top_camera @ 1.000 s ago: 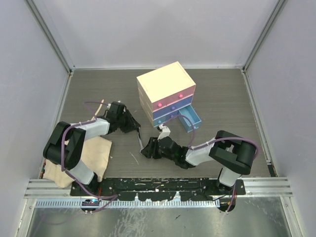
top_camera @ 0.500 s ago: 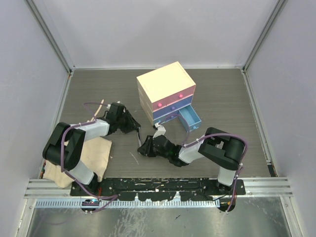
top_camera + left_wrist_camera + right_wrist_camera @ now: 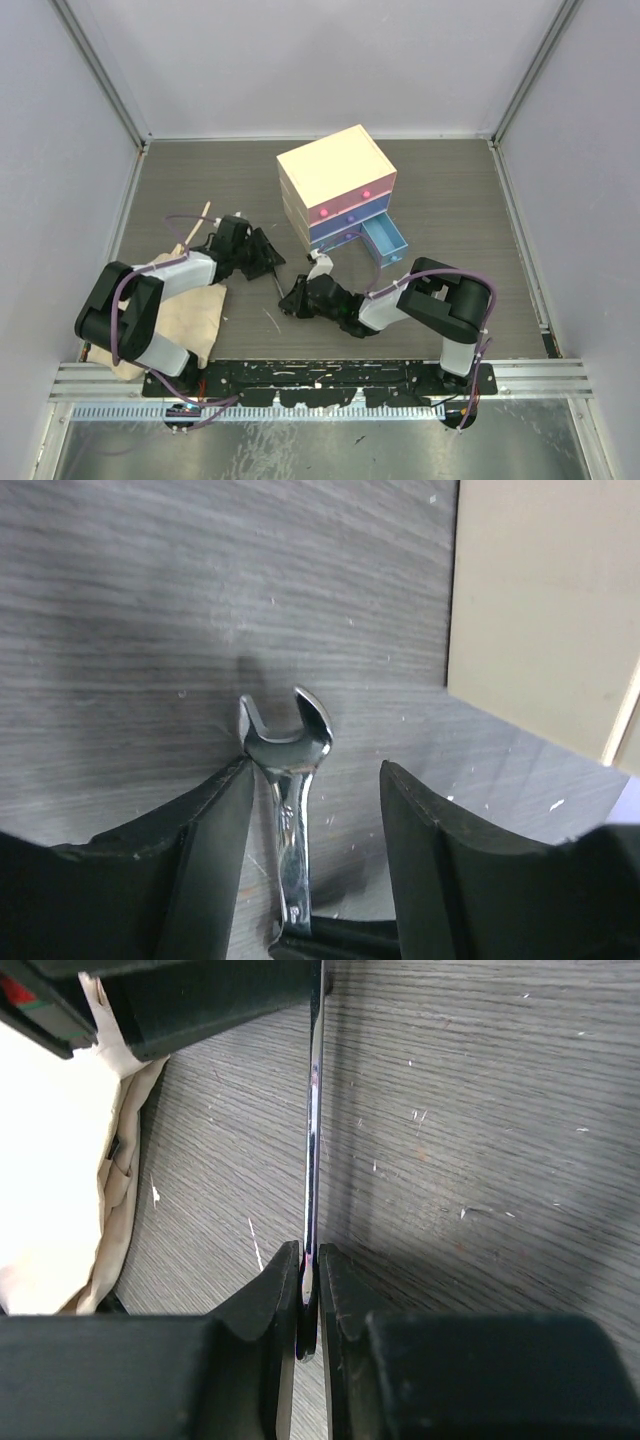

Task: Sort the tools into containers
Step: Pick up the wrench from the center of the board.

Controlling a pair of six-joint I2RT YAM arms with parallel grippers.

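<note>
A silver wrench (image 3: 287, 780) runs between my two grippers, low over the table in front of the chest. My left gripper (image 3: 315, 770) is open around its open-ended head; the wrench leans on the left finger (image 3: 215, 830) and stands apart from the right one. My right gripper (image 3: 309, 1260) is shut on the wrench's (image 3: 314, 1110) other end. From above, the wrench (image 3: 279, 284) shows as a thin dark line between the left gripper (image 3: 270, 262) and the right gripper (image 3: 290, 300). The cream chest (image 3: 335, 170) has pink, purple and blue drawers; one blue drawer (image 3: 384, 240) is pulled out.
A beige cloth (image 3: 185, 315) lies by the left arm's base, and also shows in the right wrist view (image 3: 60, 1160). A thin wooden stick (image 3: 200, 222) lies behind the left arm. The chest's side (image 3: 540, 610) stands just right of the left gripper.
My left gripper's jaws have opened off the wrench. My right gripper has closed onto the wrench's other end. Both grippers have stayed close together.
</note>
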